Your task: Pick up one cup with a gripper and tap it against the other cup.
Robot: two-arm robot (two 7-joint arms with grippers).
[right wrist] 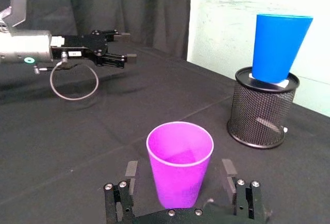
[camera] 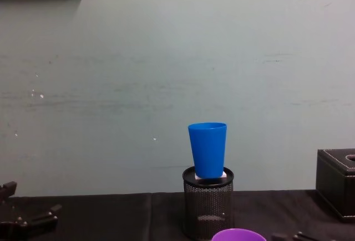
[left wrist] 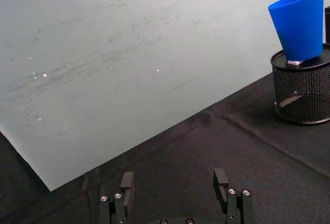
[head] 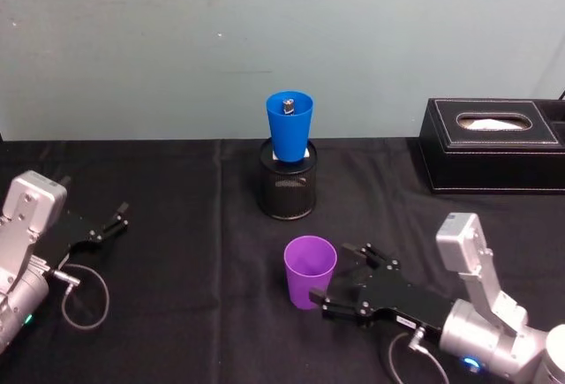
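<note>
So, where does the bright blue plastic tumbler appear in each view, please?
Head view: bright blue plastic tumbler, upper centre.
Left wrist view: tumbler upper right.
Right wrist view: tumbler beyond the purple plastic cup.
Chest view: tumbler, lower centre.
Shared landmark: black wire-mesh pen holder under it.

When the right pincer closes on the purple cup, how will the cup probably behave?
The purple cup looks like thin, empty plastic, so it is probably light and squeezable. Its smooth tapered wall may slip from the right pincer. Standing on its narrower base, an off-centre push could tip it.
</note>
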